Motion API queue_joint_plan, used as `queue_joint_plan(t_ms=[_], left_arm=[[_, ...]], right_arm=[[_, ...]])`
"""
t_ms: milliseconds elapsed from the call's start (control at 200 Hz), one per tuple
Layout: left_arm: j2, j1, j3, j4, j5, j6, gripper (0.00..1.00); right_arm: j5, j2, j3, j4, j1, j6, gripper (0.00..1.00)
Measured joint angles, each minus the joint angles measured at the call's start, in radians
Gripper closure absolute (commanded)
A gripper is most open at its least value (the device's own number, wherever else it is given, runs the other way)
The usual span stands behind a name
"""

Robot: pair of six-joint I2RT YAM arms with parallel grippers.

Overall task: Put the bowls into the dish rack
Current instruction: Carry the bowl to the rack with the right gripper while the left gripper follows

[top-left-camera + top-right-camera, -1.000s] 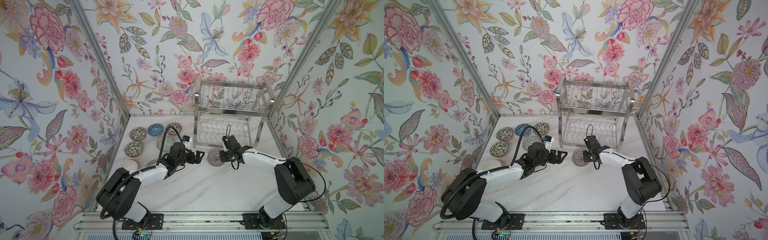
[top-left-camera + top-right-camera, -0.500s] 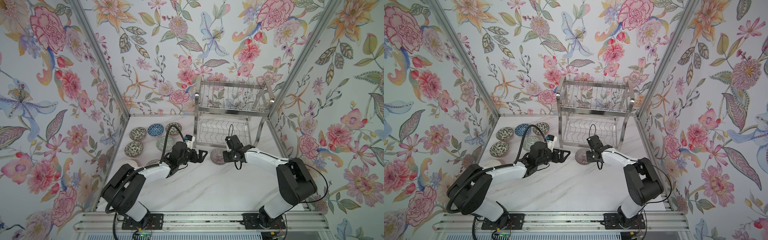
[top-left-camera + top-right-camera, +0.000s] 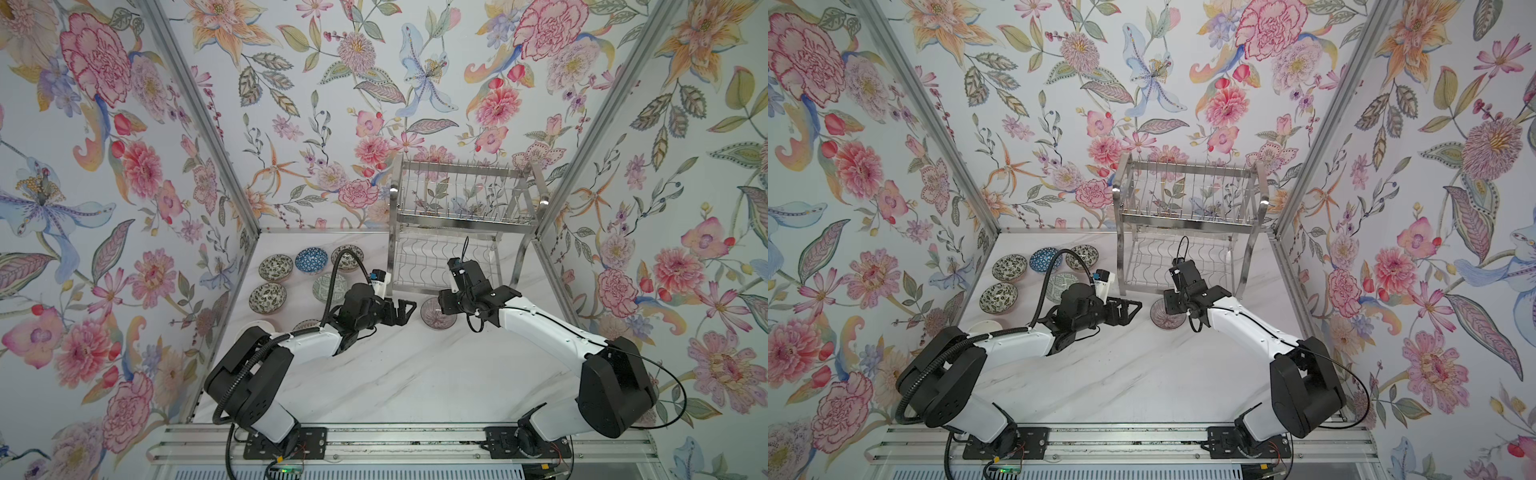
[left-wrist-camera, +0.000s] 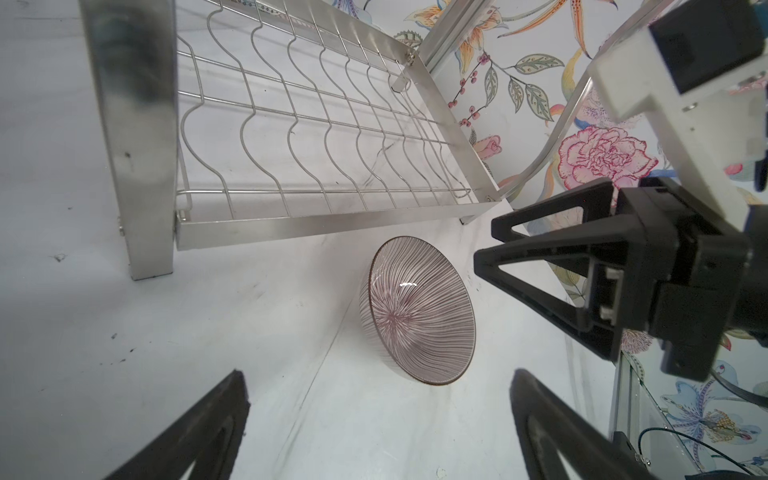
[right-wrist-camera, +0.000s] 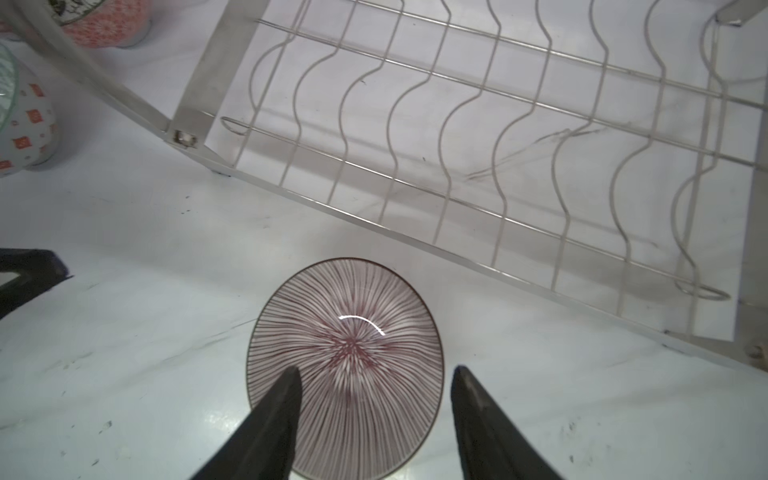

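**Purple bowl at the foot of the rack, not yet loaded**

The purple bowl [image 5: 345, 365], striped in fine lines that fan out from its centre, stands upright on the white surface [image 3: 415, 374], just in front of the lower tier of the dish rack [image 3: 463, 222]. The right claw [image 5: 374, 376] is over its near side. Its jaws are apart, one finger above the inside and the other outside the rim, so the wall lies between them unpinched. The left claw [image 3: 409, 311] points at the bowl from the other side, spread wide and holding nothing, near it but not touching.

No bowl shows in either tier of the rack. The rest wait on the surface to the left, among them a blue bowl [image 3: 311, 259] and a black-and-white bowl [image 3: 275, 267].

This looks like the first loading, with the bowl staged but not secured. The next move calls for the right jaws to close firmly on the rim wall. The bowl must then be lifted over the rack's front bar and tipped on edge. It should settle into one wavy wire slot, not lie across two. The glazed wall may well slip in a light pinch.
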Motion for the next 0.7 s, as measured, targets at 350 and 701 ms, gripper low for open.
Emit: queue_joint_plan(t_ms=[350, 701], left_arm=[[-0.077, 0.020, -0.092, 0.030, 0.010, -0.008, 0.01], [-0.085, 0.027, -0.129, 0.050, 0.013, -0.023, 0.01]], right_arm=[[-0.007, 0.171, 0.039, 0.019, 0.134, 0.024, 0.38], [0.002, 0.239, 0.040, 0.027, 0.143, 0.035, 0.52]])
